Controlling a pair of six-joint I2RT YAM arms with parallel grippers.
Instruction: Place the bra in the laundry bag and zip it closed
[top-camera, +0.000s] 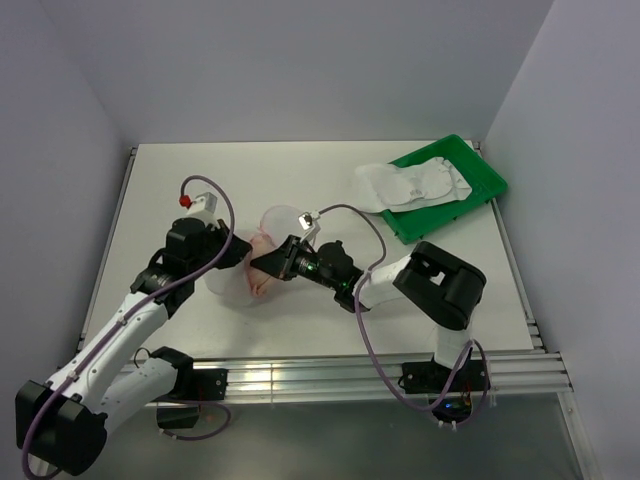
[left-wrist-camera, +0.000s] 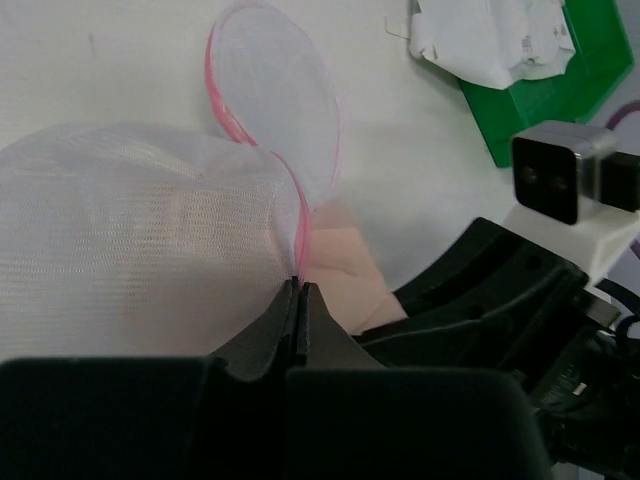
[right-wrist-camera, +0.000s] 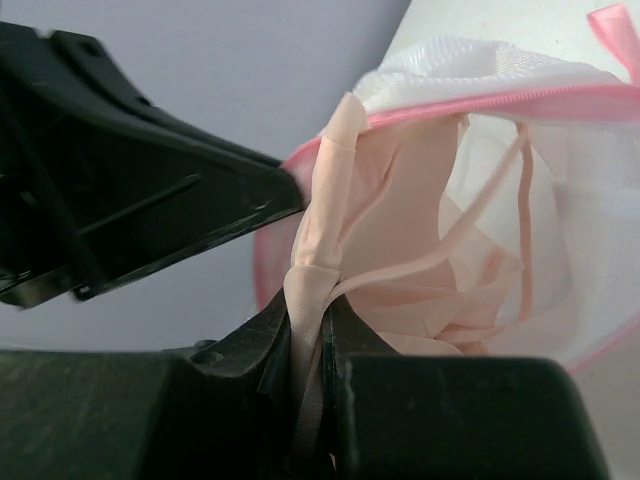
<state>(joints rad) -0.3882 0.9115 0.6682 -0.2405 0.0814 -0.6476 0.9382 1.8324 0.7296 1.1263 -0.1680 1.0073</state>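
Left gripper (left-wrist-camera: 299, 292): jaws were pressed together on the pink zipper rim (left-wrist-camera: 300, 240) of the laundry bag (left-wrist-camera: 130, 230).
Right gripper (right-wrist-camera: 312, 335): jaws pinched a peach band of the bra (right-wrist-camera: 400, 220).
Bra: bunched just beyond the right jaws, inside the bag's open mouth.
Laundry bag: unzipped, bulging left of the left jaws.
Green tray (top-camera: 480, 180): well beyond both jaws, holding white fabric items (top-camera: 405, 185).

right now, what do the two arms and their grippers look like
Left arm: white links, black joints, a red cap by the wrist, a purple cable looped alongside. Right arm: bulkier black joints, white links, a mauve lead. The left gripper and right gripper have black wedge-shaped fingers.
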